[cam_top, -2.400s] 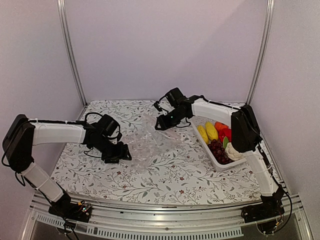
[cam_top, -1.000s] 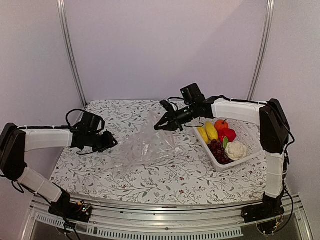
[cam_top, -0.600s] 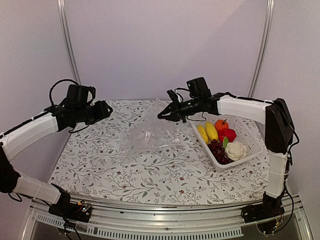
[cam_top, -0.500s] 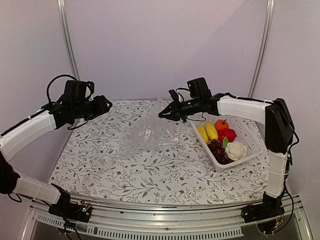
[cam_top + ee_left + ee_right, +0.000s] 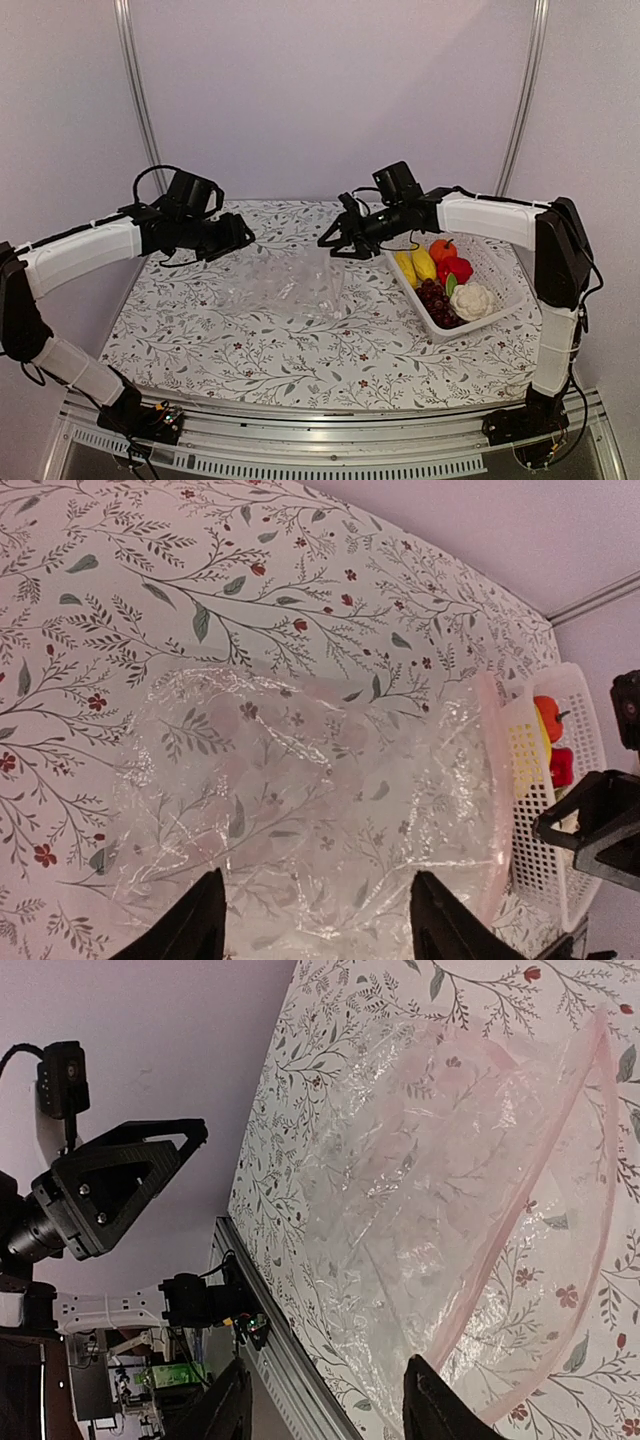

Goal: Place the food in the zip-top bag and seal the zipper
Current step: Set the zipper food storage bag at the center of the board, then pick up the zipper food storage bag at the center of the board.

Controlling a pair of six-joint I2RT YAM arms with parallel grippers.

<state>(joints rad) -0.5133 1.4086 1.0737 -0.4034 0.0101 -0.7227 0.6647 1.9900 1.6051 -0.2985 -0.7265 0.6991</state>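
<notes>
The table before me is covered with a white cloth printed with grey-green leafy sprigs and small red flowers. Behind it stands a plain pale lilac wall, framed by two slim metal posts rising from the far corners. A ribbed aluminium rail runs along the near edge. The light is soft and even, the shadows faint.

Zip-top bag: no text could be read.
Basket: no lettering was legible.
Tablecloth: bore no words.
</notes>
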